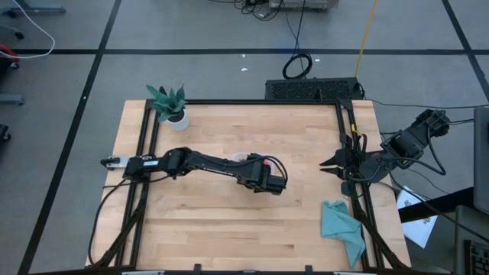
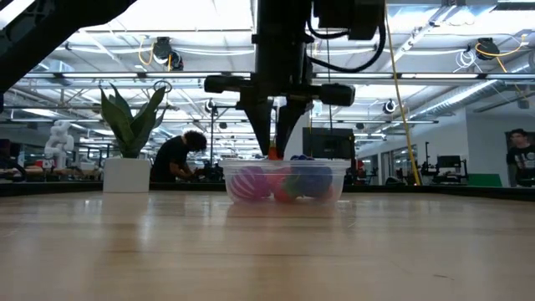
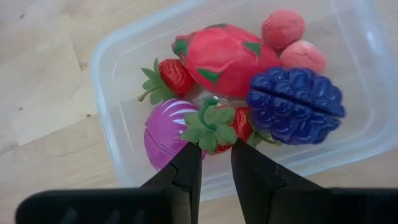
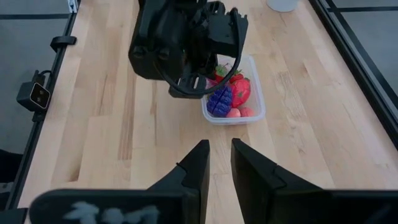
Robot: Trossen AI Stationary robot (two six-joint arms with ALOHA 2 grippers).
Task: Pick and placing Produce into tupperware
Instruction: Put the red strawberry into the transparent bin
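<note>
Clear tupperware [image 3: 118, 118] mid-table, left gripper [image 3: 216, 163] above.

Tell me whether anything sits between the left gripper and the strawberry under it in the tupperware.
Another strawberry does. The left gripper holds it directly over the strawberry inside the tupperware, with the held strawberry's green leaves at the fingertips. The right gripper waits off to the side.
</note>
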